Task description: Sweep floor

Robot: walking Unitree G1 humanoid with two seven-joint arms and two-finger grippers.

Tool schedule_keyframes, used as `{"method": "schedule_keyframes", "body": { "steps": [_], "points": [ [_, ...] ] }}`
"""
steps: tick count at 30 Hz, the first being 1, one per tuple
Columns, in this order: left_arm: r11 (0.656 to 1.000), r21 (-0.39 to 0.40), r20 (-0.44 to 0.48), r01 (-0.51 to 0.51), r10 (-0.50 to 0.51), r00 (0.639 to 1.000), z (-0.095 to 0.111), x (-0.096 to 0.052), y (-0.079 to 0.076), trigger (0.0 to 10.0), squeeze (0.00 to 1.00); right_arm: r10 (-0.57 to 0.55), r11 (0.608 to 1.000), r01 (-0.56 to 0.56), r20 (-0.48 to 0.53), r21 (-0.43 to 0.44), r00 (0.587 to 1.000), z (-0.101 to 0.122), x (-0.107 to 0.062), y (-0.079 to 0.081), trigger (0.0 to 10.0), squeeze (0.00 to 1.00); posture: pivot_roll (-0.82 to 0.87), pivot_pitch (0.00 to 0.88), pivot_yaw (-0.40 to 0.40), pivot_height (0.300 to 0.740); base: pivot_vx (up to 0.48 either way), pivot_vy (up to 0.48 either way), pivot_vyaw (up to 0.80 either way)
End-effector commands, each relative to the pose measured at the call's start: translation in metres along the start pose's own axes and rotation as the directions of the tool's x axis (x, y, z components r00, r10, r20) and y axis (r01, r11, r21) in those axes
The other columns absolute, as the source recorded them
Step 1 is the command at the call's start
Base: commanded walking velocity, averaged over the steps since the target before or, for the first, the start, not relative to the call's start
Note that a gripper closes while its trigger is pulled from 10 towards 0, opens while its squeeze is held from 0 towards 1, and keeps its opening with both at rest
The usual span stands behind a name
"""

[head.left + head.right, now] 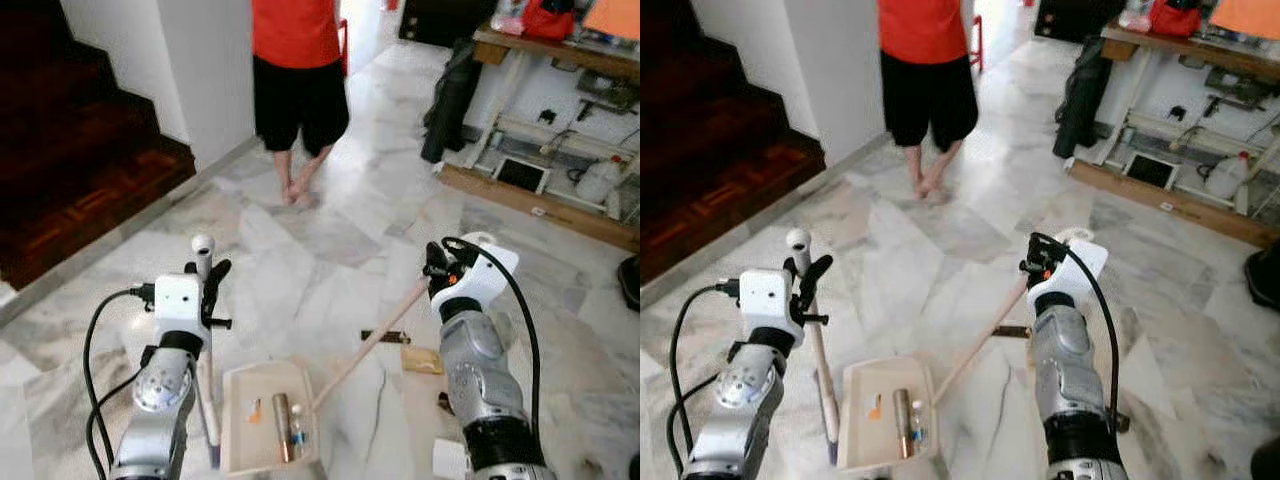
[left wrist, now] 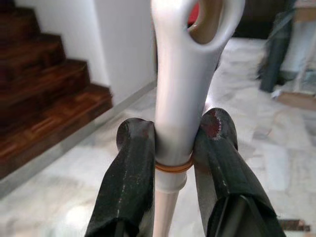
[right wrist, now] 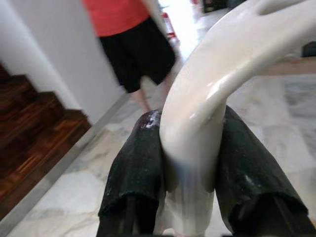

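Dustpan handle (image 1: pixel 372 343): wooden stick slanting from the right gripper (image 1: pixel 434 268) down to the dustpan (image 1: pixel 238 445).
Head views: cream dustpan on the marble floor (image 1: pixel 300 270) between the arms, holding a brown tube, a small bottle and an orange scrap — the broom's white pole (image 1: pixel 204 262) is upright in the left gripper (image 1: pixel 212 280); a person (image 1: pixel 297 80) stands ahead, near the wooden stairs (image 1: pixel 90 190).
Left wrist: black fingers (image 2: pixel 129 182) pinch the pole below its loop end.
Right wrist: fingers (image 3: pixel 134 173) clamp a curved cream grip (image 3: pixel 207 113).
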State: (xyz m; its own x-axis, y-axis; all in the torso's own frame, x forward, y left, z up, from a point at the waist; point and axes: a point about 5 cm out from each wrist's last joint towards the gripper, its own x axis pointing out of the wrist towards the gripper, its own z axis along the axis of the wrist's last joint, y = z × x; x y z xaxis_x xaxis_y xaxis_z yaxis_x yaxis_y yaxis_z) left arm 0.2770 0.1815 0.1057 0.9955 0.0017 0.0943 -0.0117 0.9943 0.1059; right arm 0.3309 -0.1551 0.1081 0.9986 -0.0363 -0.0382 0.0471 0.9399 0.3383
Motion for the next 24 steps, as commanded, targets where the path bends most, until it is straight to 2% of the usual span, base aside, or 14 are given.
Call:
{"method": "schedule_keyframes", "body": {
  "steps": [1,24],
  "points": [
    [1.000,-0.019,0.051,0.015,-0.014,0.999,0.0124,0.0021,-0.0050,10.0,0.00,0.035,0.998,-0.038,0.070,0.043,0.997,0.0144,0.0024,0.0112,10.0,0.00,0.08,0.019,-0.060,0.740,0.000,0.000,0.80],
    [1.000,-0.027,0.017,0.000,0.000,1.000,0.0097,-0.0029,-0.0041,10.0,0.00,0.031,0.998,-0.034,0.056,0.045,0.998,0.0126,-0.0016,0.0097,10.0,0.00,0.08,0.038,-0.068,0.740,0.000,0.000,0.80]
  ]
}}
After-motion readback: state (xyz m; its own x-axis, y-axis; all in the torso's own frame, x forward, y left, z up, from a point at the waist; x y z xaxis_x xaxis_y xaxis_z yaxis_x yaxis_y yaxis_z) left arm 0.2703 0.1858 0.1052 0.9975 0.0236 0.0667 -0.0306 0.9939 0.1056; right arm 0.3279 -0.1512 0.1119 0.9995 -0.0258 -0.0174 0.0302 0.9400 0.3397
